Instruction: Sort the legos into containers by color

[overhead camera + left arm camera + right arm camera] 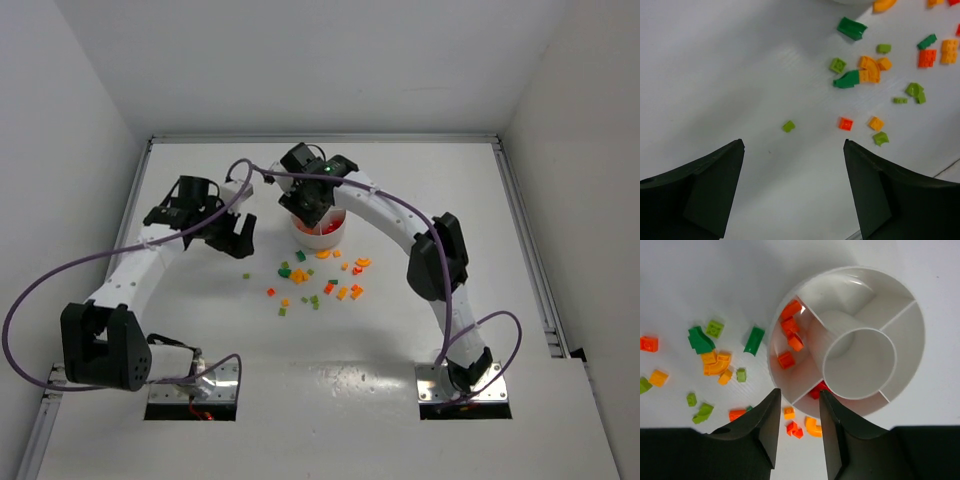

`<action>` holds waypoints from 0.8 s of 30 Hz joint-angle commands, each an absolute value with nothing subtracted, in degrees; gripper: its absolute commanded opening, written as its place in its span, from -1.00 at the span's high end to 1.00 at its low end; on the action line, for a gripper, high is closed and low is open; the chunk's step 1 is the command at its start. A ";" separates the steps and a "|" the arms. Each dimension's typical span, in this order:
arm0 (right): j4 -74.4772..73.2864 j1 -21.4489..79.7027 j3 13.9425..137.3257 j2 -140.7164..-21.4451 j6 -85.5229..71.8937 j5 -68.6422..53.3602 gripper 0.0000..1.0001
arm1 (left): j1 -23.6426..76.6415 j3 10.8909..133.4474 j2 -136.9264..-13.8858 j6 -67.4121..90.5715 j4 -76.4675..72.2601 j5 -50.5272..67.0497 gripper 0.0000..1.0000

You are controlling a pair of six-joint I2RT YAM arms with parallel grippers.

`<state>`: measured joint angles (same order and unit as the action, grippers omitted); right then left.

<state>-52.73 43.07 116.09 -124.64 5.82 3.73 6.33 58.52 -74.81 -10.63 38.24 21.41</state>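
Right wrist shows right pincer [800, 395] narrowly parted, empty, above dish [902, 322]; left pincer [794, 146] gapes wide, empty

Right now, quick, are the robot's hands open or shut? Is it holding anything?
Left gripper: open wide, holding nothing.
Right gripper: open a little, holding nothing, above the dish edge.

Glossy white table [330, 400] enclosed by plain white walls [330, 60].

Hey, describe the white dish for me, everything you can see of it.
The dish is round, white plastic, upright on the table. Thin walls split it into wedges around an empty-looking central cup. One wedge holds red bricks; a neighbouring wedge shows one more. The right gripper hovers over its rim, fingers apart.
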 commanded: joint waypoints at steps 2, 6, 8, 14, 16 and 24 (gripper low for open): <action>-49.14 41.05 115.94 -114.45 2.55 10.43 0.27 | 12.63 54.59 -70.50 -14.42 38.41 20.22 -0.67; -47.81 37.63 109.96 -107.32 1.41 13.45 0.30 | 22.74 52.65 -69.96 -11.34 38.41 13.91 -0.46; -47.29 35.61 106.19 -105.56 0.88 14.15 0.30 | 26.35 53.44 -72.59 -10.64 38.41 11.00 -0.41; -46.58 26.82 99.76 -101.51 0.35 10.64 0.32 | 36.29 55.37 -80.57 -8.88 39.81 5.02 -0.28; -46.58 24.62 98.28 -100.72 -0.18 9.94 0.32 | 37.62 55.37 -82.61 -8.35 40.34 2.65 -0.25; -46.58 20.83 96.33 -98.79 -0.18 5.46 0.32 | 38.23 55.37 -88.42 -7.82 39.73 -1.58 -0.13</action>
<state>-48.07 21.39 96.07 -101.43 0.82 8.08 37.95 53.76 -88.05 -8.64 39.90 1.41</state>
